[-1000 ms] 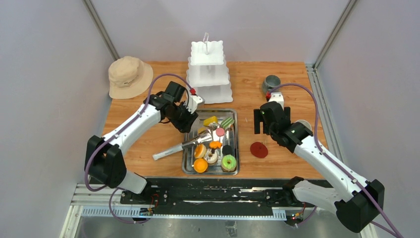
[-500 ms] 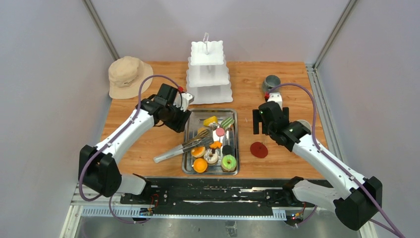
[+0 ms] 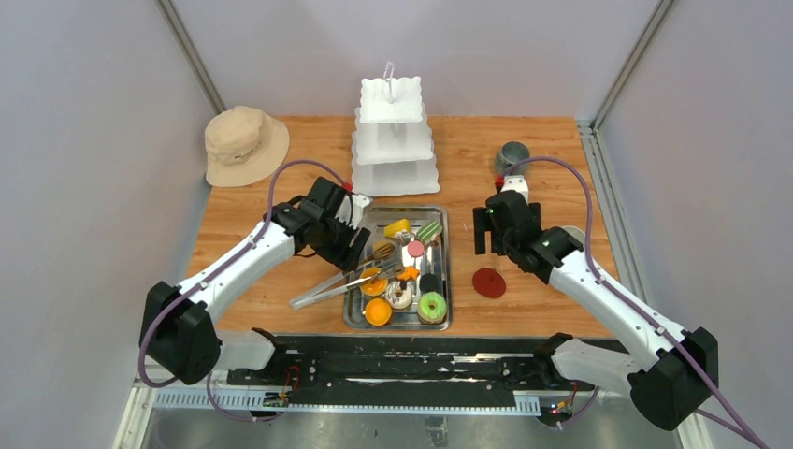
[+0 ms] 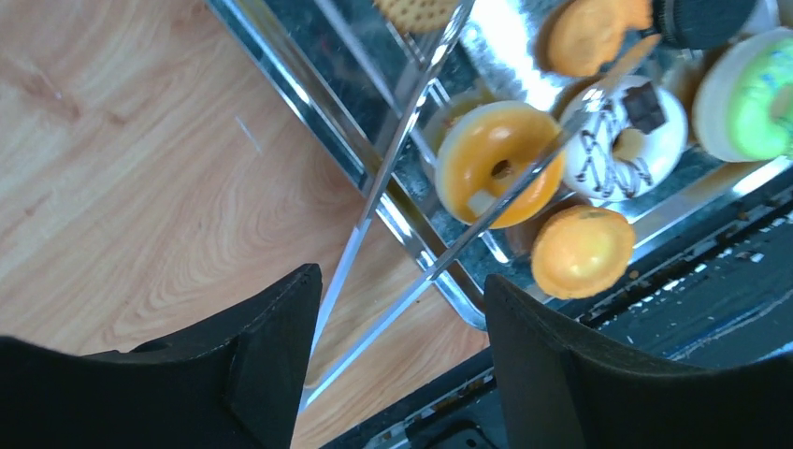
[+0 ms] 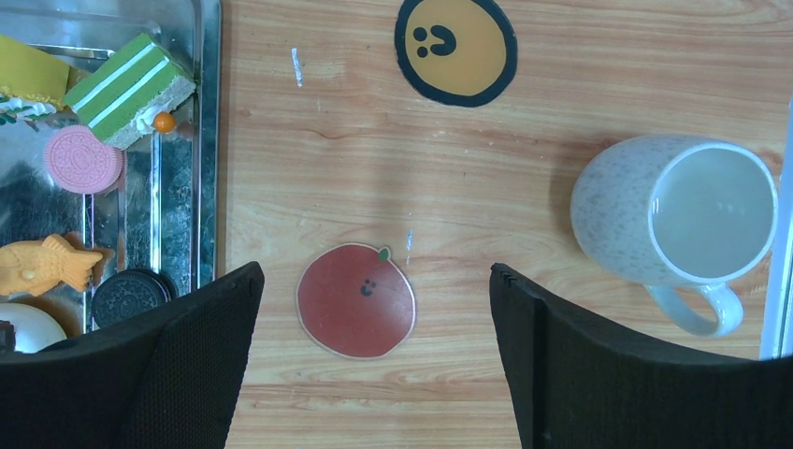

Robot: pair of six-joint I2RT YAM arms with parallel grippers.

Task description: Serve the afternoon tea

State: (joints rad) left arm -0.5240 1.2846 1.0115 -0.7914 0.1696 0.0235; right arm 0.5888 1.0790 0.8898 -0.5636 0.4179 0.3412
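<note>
Several toy pastries lie in the steel tray (image 3: 445, 281): an orange donut (image 4: 496, 159), a white chocolate donut (image 4: 622, 150), a green donut (image 4: 753, 94), an orange tart (image 4: 580, 251), a green cake (image 5: 131, 89) and a pink cookie (image 5: 84, 159). Metal tongs (image 4: 374, 215) lie across the tray's left rim. My left gripper (image 4: 402, 290) is open above the tongs' middle, with both arms of the tongs between its fingers. My right gripper (image 5: 374, 271) is open and empty above a red coaster (image 5: 355, 299). The white mug (image 5: 673, 210) stands to its right. The grey mug (image 3: 511, 154) stands at the back right.
A white tiered stand (image 3: 393, 136) stands behind the tray. A beige hat (image 3: 245, 143) lies at the back left. A yellow smiley coaster (image 5: 455, 47) lies beyond the red one. The table's near edge and black rail (image 4: 655, 309) run close to the tray.
My left gripper has moved from the tray's far left corner toward me and down over the tongs. The tongs have shifted slightly. My right gripper has edged a little left.
</note>
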